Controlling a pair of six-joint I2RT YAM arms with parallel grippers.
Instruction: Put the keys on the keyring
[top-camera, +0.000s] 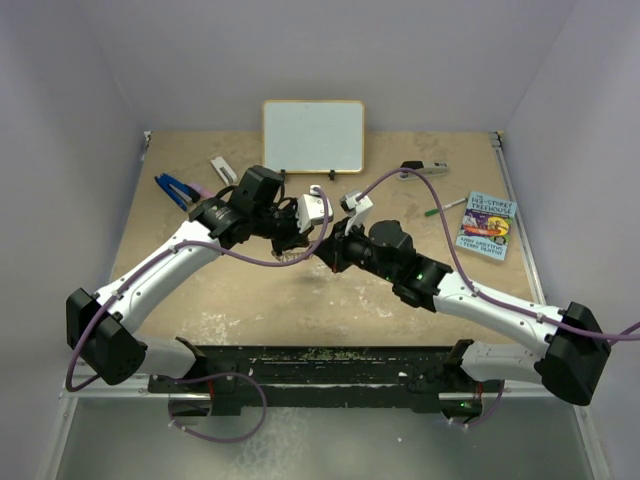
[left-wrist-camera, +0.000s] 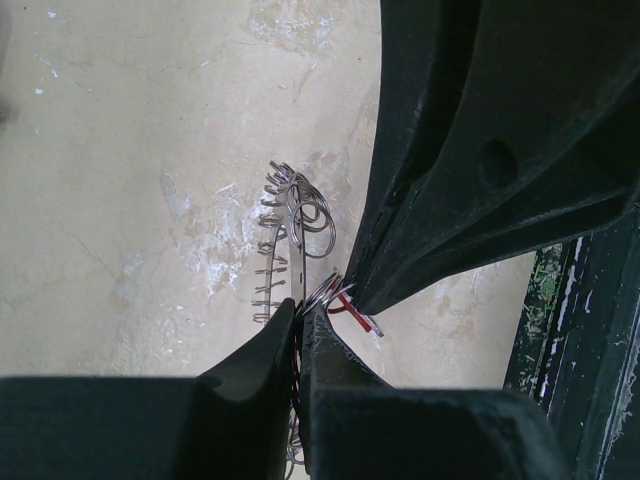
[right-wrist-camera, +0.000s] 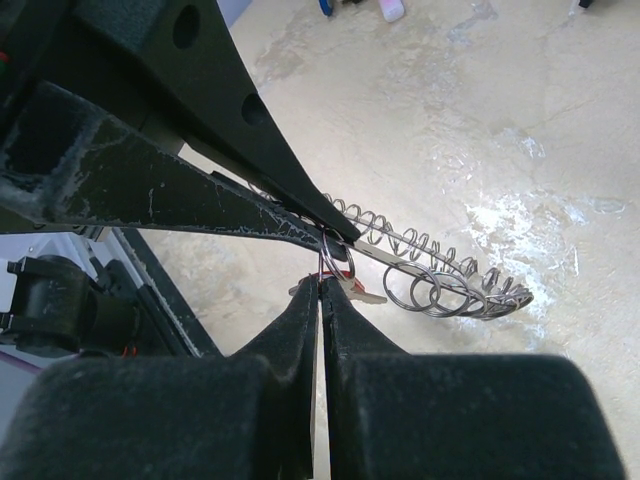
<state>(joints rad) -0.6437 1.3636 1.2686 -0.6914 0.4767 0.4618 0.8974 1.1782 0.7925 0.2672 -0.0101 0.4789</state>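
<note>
Both grippers meet above the middle of the table. My left gripper (top-camera: 298, 243) (left-wrist-camera: 300, 312) is shut on the rim of the keyring (left-wrist-camera: 297, 245) (right-wrist-camera: 440, 268). The keyring shows edge-on as a flat grey strip fringed with small wire loops and rings. The other arm's right gripper (top-camera: 322, 247) (right-wrist-camera: 322, 282) is shut on the red-headed key (right-wrist-camera: 350, 287) (left-wrist-camera: 358, 313) at its small split ring. That split ring touches the keyring right beside the left fingertips (right-wrist-camera: 335, 228). The key's short silver blade sticks out to the right. In the top view the arms hide most of both key and ring.
A whiteboard (top-camera: 313, 136) stands at the back. A colourful book (top-camera: 486, 226) and a green-tipped pen (top-camera: 445, 207) lie at the right. Blue-handled pliers (top-camera: 175, 190) and a small white piece (top-camera: 222, 168) lie at the back left. A black rail (top-camera: 320, 360) runs along the near edge.
</note>
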